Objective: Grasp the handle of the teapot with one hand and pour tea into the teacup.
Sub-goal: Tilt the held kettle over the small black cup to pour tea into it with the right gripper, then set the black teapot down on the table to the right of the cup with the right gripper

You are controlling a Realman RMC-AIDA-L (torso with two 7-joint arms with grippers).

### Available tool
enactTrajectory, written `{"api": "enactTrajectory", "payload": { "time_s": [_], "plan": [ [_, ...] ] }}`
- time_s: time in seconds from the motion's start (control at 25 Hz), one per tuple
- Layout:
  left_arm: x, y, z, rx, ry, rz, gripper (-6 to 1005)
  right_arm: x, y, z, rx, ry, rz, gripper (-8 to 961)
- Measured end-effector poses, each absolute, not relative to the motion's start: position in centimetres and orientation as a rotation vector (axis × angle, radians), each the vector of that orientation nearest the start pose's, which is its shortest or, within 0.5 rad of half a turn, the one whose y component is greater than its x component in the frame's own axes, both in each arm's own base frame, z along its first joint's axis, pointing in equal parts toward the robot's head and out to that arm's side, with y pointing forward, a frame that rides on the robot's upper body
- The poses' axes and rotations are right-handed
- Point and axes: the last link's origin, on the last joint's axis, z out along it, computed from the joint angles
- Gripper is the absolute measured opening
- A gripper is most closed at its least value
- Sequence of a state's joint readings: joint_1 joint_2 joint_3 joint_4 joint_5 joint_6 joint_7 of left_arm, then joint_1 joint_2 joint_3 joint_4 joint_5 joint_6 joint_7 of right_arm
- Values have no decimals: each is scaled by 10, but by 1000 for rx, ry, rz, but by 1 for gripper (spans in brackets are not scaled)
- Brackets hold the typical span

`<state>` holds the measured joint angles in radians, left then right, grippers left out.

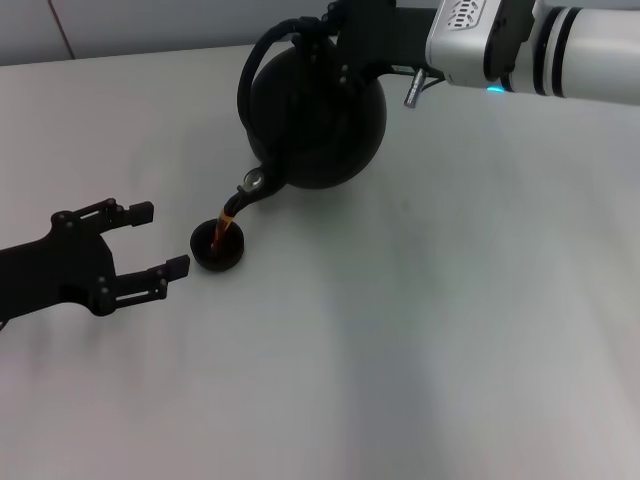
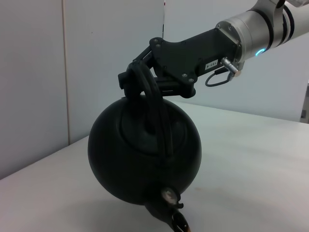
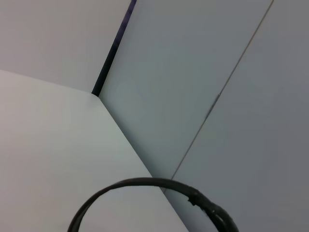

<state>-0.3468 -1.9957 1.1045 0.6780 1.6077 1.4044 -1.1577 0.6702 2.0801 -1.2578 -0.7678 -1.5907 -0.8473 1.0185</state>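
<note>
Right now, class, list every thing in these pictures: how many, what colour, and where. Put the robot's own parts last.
teapot: one, matte black, lifted and tipped, spout down over the teacup
handle: one, black, arched over the teapot, clamped by the right gripper
teacup: one, dark, on the table under the spout
tea: one amber stream, from spout into teacup
table: one, pale grey, under everything
left gripper: one, black, open, just left of the teacup
right gripper: one, black, on the handle

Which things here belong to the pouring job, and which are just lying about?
In use: teapot, tilted; its handle, held by the right gripper; tea streaming into the teacup.
Idle: left gripper, open beside the teacup; only the bare table otherwise.
</note>
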Motion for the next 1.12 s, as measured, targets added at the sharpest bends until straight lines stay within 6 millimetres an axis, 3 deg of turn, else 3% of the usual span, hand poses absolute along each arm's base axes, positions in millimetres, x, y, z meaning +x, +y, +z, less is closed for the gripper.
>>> {"api": "enactTrajectory", "payload": {
  "time_s": [0.44,0.68,1.12],
  "plan": [
    [-290,307,3,-2662,-395,-638,811,167,431,-24,-2411,-150,366,104],
    [-293,303,3,-2652,-412,-645,811,189,426,-23,-2359,81,475,104],
    [-290,305,4,-2651,-388,-646,811,223,411,-15,-2246,344,616,104]
  ]
}}
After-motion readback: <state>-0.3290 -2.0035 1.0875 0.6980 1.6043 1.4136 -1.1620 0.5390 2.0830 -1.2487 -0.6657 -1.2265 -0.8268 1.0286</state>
